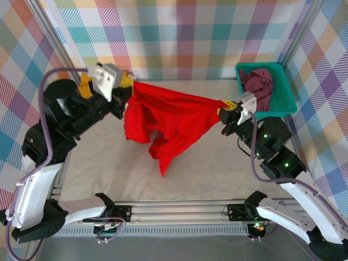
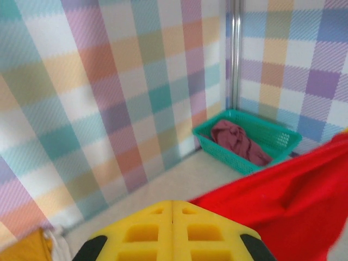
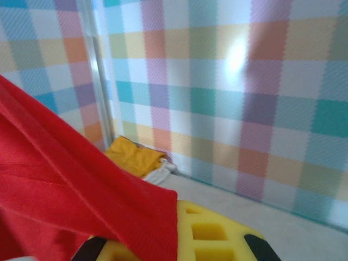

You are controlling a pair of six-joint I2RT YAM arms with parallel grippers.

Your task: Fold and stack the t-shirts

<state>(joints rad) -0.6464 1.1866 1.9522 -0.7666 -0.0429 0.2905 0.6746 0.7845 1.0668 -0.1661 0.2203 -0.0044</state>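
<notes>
The bright red t-shirt (image 1: pixel 166 120) hangs stretched in the air between both grippers, its lower part drooping towards the table. My left gripper (image 1: pixel 130 82) is shut on its left upper corner, and the red cloth (image 2: pixel 288 201) spreads away to the right of the yellow fingers (image 2: pixel 173 231). My right gripper (image 1: pixel 224 112) is shut on the right upper corner; red cloth (image 3: pixel 70 201) drapes over its yellow fingers (image 3: pixel 212 234). A dark maroon t-shirt (image 1: pixel 261 87) lies crumpled in the basket. A mustard yellow t-shirt (image 3: pixel 135 155) lies folded on a white one (image 3: pixel 157 175) by the back wall.
The teal mesh basket (image 1: pixel 285 93) stands at the back right corner, also seen in the left wrist view (image 2: pixel 280 142). Checked cloth walls and metal frame posts (image 2: pixel 235 54) enclose the table. The light table surface (image 1: pixel 217 168) lies bare in front of the hanging shirt.
</notes>
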